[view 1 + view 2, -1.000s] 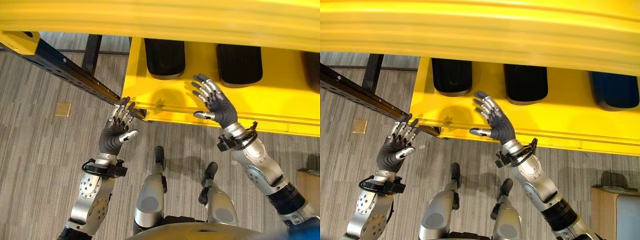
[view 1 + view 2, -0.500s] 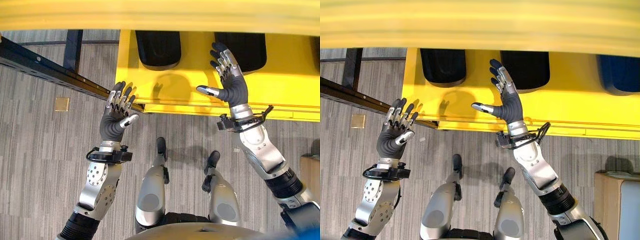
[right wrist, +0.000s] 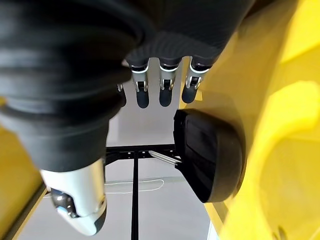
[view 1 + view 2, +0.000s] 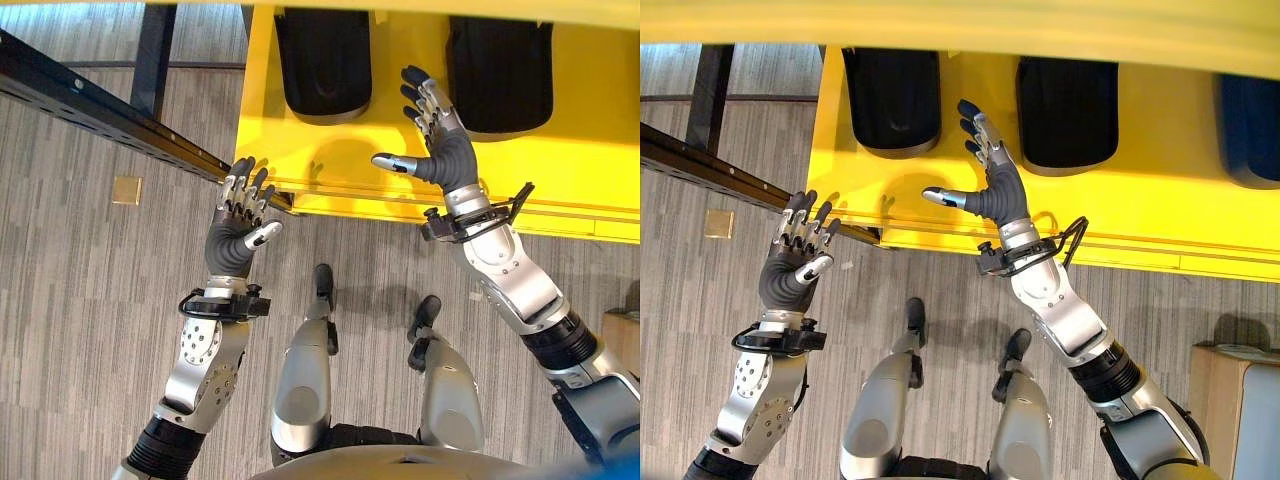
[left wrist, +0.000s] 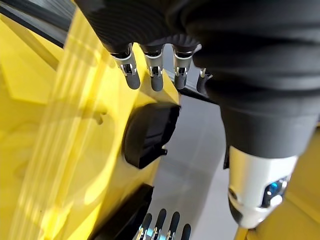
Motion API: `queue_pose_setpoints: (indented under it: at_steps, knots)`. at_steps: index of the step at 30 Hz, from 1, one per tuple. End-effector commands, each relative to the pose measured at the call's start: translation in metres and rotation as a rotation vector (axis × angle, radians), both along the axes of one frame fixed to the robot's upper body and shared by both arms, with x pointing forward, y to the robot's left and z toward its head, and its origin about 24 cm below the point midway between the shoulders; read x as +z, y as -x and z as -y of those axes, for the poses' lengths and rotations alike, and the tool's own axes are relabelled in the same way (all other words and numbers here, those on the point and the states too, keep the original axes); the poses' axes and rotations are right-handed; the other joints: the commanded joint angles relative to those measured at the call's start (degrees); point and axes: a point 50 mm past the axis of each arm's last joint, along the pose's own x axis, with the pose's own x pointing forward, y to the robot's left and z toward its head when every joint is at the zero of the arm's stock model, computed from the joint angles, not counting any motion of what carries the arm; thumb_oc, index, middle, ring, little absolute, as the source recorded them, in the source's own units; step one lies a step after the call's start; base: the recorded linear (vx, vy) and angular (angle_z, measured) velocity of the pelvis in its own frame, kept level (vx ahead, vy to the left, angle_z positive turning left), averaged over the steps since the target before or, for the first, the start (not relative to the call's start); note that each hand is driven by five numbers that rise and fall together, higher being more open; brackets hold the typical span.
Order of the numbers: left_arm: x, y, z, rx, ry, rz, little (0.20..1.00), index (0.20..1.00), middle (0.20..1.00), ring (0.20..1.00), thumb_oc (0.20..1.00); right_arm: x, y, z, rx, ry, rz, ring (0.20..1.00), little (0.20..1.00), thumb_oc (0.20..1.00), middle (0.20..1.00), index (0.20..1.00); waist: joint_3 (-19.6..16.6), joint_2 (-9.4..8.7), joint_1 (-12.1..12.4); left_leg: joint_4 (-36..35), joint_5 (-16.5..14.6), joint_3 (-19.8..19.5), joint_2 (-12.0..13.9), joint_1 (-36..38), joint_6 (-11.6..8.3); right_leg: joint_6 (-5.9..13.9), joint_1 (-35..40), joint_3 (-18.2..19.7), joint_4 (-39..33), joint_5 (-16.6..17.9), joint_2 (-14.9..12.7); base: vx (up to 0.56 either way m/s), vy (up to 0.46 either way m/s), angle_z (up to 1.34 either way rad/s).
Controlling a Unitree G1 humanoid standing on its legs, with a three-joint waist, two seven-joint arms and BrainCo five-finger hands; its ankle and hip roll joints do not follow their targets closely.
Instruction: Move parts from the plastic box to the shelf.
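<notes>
Looking down from the head camera, I see both hands raised and empty in front of the yellow shelf [image 4: 330, 160]: the left hand [image 4: 238, 235] hovers with fingers straight and slightly spread just off the shelf's front left corner, beside the dark rail [image 4: 110, 110] that runs diagonally across the grey plank floor [image 4: 70, 300], while the right hand [image 4: 440, 150] is held over the shelf surface, fingers extended and thumb splayed wide toward the left. The parts on view are three dark, rounded-end moulded pieces lying side by side on the shelf: the left black part [image 4: 322, 65], the middle black part [image 4: 500, 70] just beyond the right hand's fingertips, and a bluish part [image 4: 1250, 130] further right. The plastic box is not something I can make out here. I judge these parts to be stiff, smooth-skinned and fairly light, probably somewhat slippery against the fingertips. In my estimate the safest hold is across the narrow width, thumb on one long edge and fingers on the other, near the rounded end closest to me.
</notes>
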Motion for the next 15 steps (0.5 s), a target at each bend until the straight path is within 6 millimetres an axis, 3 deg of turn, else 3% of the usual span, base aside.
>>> queue_pose_setpoints:
  at_steps: [1,15]
  knots:
    - [0.031,0.0135,0.0051,-0.026,-0.002,0.157,1.0,1.0,1.0,1.0,1.0,0.0321,0.0139,-0.0112,0.043,-0.085,0.115,1.0,1.0,1.0,1.0,1.0,-1.0,-0.86,0.24,6.47,-5.49,2.83,-0.28,0.42,0.05,0.85,-2.4,0.6,2.27,1.74,0.97,0.0,0.0,0.0]
    - [0.034,0.0116,0.0072,-0.032,-0.005,0.135,1.0,1.0,1.0,1.0,1.0,0.0268,0.0075,-0.0164,0.082,-0.221,-0.05,1.0,1.0,1.0,1.0,1.0,-1.0,-0.63,0.68,7.75,-5.43,1.86,-0.52,-1.62,0.18,0.61,-4.93,1.33,5.59,0.65,0.88,0.02,-0.006,0.02]
